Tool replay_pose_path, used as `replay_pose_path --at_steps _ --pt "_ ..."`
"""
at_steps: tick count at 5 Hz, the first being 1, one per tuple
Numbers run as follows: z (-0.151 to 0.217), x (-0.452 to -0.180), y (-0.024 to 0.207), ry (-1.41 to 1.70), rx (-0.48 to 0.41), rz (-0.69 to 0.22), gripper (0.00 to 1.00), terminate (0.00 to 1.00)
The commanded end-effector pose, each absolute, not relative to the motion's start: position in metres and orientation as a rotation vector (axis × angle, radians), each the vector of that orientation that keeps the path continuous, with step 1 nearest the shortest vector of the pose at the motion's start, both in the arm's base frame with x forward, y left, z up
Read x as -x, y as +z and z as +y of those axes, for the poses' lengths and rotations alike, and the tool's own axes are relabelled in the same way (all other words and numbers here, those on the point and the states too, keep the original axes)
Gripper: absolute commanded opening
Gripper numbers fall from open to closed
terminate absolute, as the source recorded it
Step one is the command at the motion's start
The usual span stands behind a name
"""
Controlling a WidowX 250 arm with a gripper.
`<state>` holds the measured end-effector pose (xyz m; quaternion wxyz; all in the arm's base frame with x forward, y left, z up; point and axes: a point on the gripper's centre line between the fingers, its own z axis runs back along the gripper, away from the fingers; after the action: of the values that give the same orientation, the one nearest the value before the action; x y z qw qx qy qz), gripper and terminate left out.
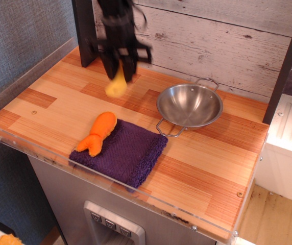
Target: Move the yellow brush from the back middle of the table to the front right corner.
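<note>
Gripper (pixel 118 69): fingers pinching the yellow brush (pixel 116 84), image motion-blurred.
Yellow brush: hanging handle-down, clear of the table (pixel 54 102), over the back middle.
Steel bowl (pixel 189 106): sitting to the right.
Orange plush toy (pixel 98 133): lying on purple cloth (pixel 128 152).

The robot's body is entirely black: a narrow upright wrist column, blurred in the frame, that widens at its lower end into a flat crossbar. From that bar hang the two thick, tapering black fingers of the black two-fingered end effector (pixel 118 75). A thin dark cable loop shows at the right side of the column near the top edge, while any screws or markings are lost in the blur.
</note>
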<state>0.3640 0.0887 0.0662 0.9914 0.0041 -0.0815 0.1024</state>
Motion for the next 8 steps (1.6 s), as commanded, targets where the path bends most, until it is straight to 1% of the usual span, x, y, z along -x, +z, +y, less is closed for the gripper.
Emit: replay_pose_path --at_steps 1,2,3,4,5,8 --pt "0.044 -0.316 0.121 0.077 0.03 -0.246 0.0 0.0" --pt "-0.002 -0.284 0.112 -0.04 0.059 -0.208 0.0 0.0" --pt "-0.038 -0.265 0.1 -0.043 0.047 -0.201 0.0 0.0" --pt "-0.056 -0.257 0.087 -0.066 0.04 -0.187 0.0 0.0" --pt "-0.073 -0.258 0.077 -0.082 0.037 -0.161 0.0 0.0" --pt "-0.093 -0.276 0.036 -0.065 0.009 -0.09 0.0 0.0"
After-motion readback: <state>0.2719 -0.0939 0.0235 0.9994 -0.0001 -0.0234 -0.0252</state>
